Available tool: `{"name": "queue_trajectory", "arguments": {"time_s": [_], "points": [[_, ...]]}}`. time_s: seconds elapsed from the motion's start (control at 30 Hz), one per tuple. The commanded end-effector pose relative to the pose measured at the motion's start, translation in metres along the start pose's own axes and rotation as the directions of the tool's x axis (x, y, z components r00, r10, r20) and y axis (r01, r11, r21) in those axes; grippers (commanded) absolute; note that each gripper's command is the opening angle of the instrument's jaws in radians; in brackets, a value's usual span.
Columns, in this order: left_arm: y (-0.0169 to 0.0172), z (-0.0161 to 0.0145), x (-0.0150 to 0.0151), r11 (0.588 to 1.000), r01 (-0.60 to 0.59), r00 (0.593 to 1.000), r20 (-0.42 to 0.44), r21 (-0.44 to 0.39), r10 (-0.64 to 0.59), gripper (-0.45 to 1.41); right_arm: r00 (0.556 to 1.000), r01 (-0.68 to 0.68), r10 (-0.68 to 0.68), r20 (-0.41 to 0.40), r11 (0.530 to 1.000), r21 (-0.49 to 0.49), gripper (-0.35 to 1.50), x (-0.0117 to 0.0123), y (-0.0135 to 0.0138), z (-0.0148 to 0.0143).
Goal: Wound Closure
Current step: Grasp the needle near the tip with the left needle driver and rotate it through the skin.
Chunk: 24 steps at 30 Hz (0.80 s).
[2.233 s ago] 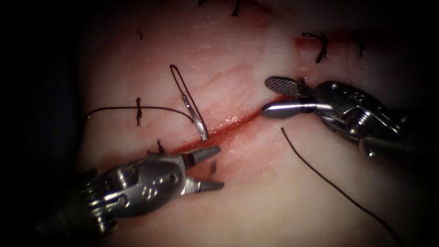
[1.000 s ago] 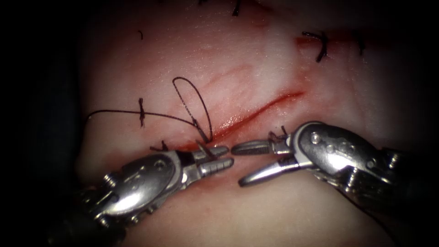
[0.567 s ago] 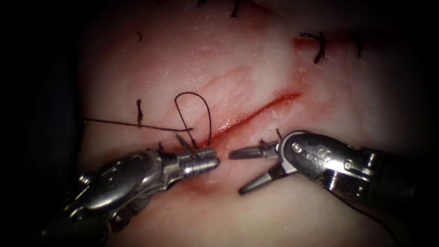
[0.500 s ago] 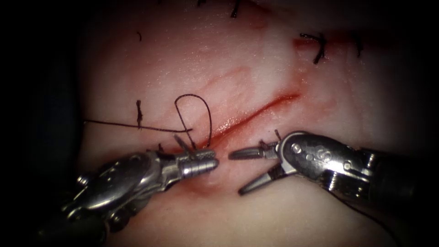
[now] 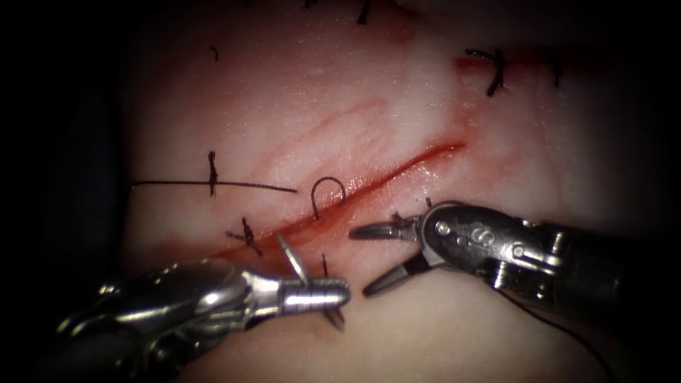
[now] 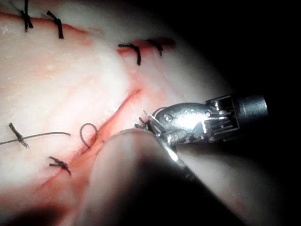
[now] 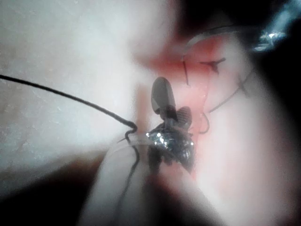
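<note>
My left tool (image 5: 346, 292) lies low on the tissue (image 5: 340, 92), below the left end of the cut (image 5: 404, 167). Its jaws are shut on the curved needle (image 5: 291, 255) at about mid-curve. The needle stands crosswise in the jaws, free of the tissue. Dark thread (image 5: 328, 186) makes a small loop at the cut's left lip, and one strand runs off to the left. My right tool (image 5: 358, 262) sits just right of the needle, jaws open and holding nothing. The left wrist view shows the right tool (image 6: 197, 122) and the thread loop (image 6: 87, 136). The right wrist view shows the right tool (image 7: 171, 110) open.
Tied stitches (image 5: 245, 234) sit at the cut's left end, and more stitches (image 5: 496, 67) at the upper right. Red fluid (image 5: 312, 223) lines the cut. A loose strand of thread (image 7: 70, 99) runs past the right tool's wrist.
My left tool has drawn the needle down and away from the cut. The thread loop has shrunk to a small arc. The right tool stayed open and edged slightly left.
</note>
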Motion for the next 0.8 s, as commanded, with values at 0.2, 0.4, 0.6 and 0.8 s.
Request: {"name": "queue_trajectory", "arguments": {"time_s": [0.2, 0.4, 0.6, 0.8], "points": [[0.0029, 0.0011, 0.0009, 0.997, 0.046, 0.999, 0.030, -0.069, -0.044, -0.35, 0.999, 0.005, -0.004, 0.045, 1.000, -0.027, 0.57, -0.0012, 0.0014, 0.0010], [0.0097, 0.0009, 0.0032, 0.969, -0.182, 0.982, 0.025, -0.168, 0.189, -0.35, 0.998, -0.002, 0.004, 0.066, 0.999, -0.032, 0.57, -0.0022, 0.0015, 0.0016], [0.0129, 0.0007, 0.0032, 0.889, -0.398, 0.909, 0.034, -0.225, 0.415, -0.35, 0.997, -0.027, 0.029, 0.072, 0.999, -0.028, 0.61, -0.0026, 0.0013, 0.0021], [0.0167, 0.0003, 0.0028, 0.778, -0.551, 0.799, 0.079, -0.303, 0.596, -0.35, 0.994, -0.062, 0.062, 0.086, 0.998, -0.007, 0.62, -0.0031, 0.0008, 0.0020]]}}
